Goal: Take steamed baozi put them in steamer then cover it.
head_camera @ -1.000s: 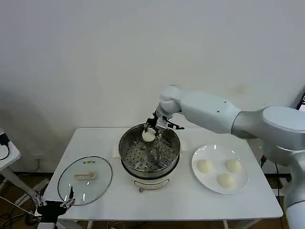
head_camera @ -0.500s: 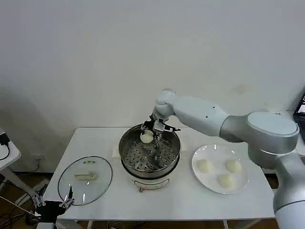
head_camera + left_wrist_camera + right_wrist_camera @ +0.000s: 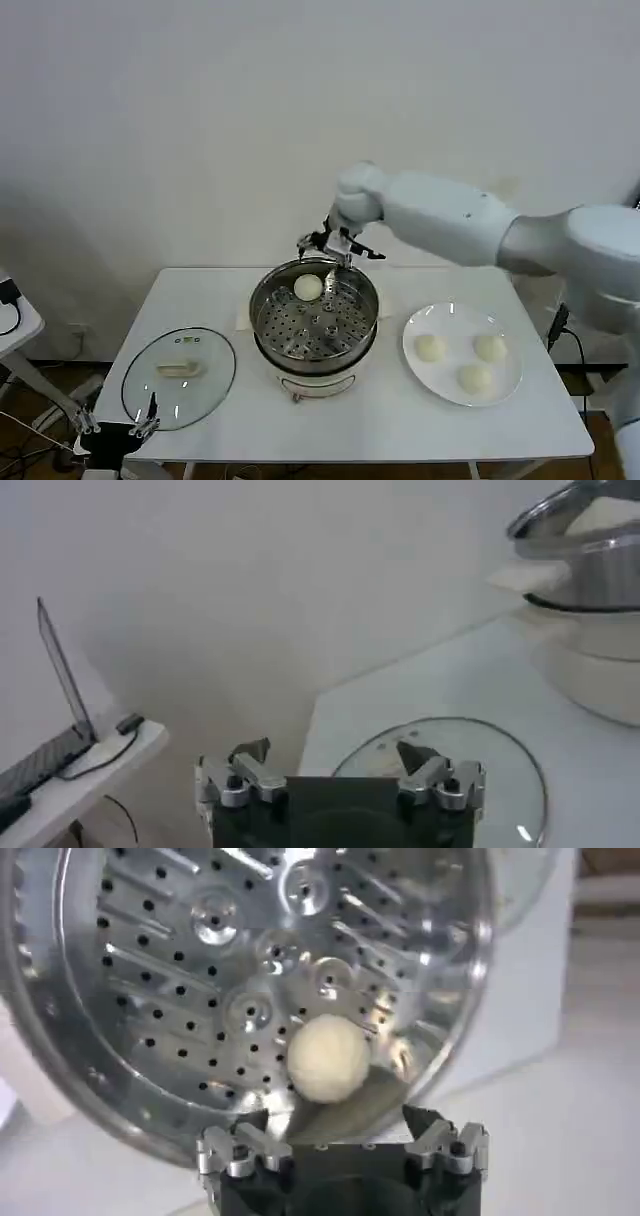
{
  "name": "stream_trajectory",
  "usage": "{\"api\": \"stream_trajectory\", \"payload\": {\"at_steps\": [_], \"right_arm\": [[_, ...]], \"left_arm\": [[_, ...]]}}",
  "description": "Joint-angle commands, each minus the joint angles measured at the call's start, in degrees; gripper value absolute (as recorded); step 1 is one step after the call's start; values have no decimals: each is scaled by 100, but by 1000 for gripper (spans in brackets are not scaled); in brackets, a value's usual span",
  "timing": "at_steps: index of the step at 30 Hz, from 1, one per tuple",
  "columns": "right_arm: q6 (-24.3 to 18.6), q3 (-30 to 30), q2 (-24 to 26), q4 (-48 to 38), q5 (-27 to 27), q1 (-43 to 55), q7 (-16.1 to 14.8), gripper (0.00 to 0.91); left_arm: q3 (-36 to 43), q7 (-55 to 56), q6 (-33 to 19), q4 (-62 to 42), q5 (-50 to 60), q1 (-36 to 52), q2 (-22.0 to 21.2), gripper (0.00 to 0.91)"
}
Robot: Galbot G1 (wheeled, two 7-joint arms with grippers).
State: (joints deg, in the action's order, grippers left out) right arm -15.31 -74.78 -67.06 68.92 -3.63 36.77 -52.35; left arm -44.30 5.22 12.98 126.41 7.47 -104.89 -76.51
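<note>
Above the far rim of the steamer [image 3: 314, 325], in the head view, the right gripper [image 3: 334, 248] hangs with its jaws open and holding nothing. One baozi [image 3: 308, 287] lies on the perforated tray inside the steamer, near the far wall, just below this gripper. Right of the steamer stands a white plate [image 3: 427, 374] with three more baozi [image 3: 430, 348] on it, apart from each other. Left of the steamer a glass lid [image 3: 178, 376] lies flat on the desk [image 3: 380, 430]. The left gripper [image 3: 114, 432] waits raised at the desk's near edge, in front of the lid.

From the left wrist camera, the left gripper [image 3: 339, 766] has its jaws wide and empty; the glass lid [image 3: 500, 765] is just beyond them, and the steamer [image 3: 590, 590] stands further behind the lid.

From the right wrist camera, the right gripper [image 3: 342, 1126] shows its jaws spread wide, and the baozi [image 3: 328, 1057] rests on the steamer's tray [image 3: 180, 998] close to the wall, clear of both fingers.
</note>
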Motion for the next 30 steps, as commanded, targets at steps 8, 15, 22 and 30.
{"api": "stream_trajectory", "payload": {"at_steps": [8,15,22,30], "right_arm": [[2465,-483,3362,1953,1383,261,-408,907],[2737,-320,4128,2203,1136,-588,-304,907],[2755,87,4099,1979,981,-1479,-320,907],[3066,920,3490,1217,924,-2454,-102,907]], "left_arm": [[247,-51,41,139,44,32,263,907],[317,-54,20,140,135,-10,392,907],[294,-41,4,109,187,3,444,907],[272,-44,-6,151,264,11,377,907]]}}
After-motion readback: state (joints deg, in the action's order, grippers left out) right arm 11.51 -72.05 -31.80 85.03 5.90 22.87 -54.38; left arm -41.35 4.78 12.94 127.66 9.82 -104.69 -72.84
